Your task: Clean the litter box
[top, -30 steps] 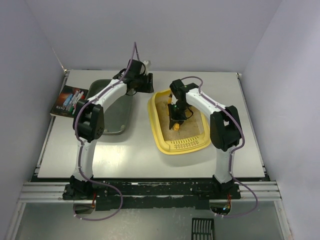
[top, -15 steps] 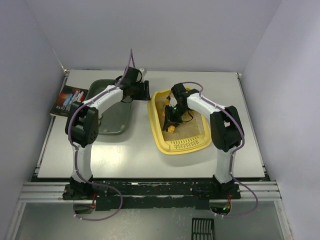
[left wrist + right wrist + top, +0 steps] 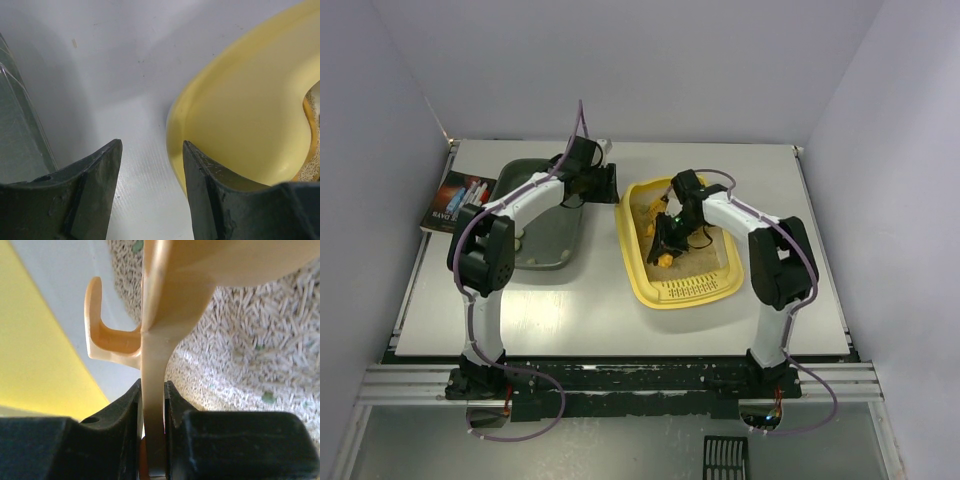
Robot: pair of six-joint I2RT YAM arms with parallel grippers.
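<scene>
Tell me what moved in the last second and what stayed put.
The right hand, shut on the scoop, slid a little left across the litter, toward the left wall of the litter box. The left hand, open, eased nearer to the box's far left corner as its elbow swung left. The litter box, green tray and book stayed put.

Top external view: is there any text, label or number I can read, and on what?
Booklet at the left edge of the table: pale capitals on its dark cover, too small to read.
Litter box, scoop, grey-green tray: no text visible.
Wrist views: none.
</scene>
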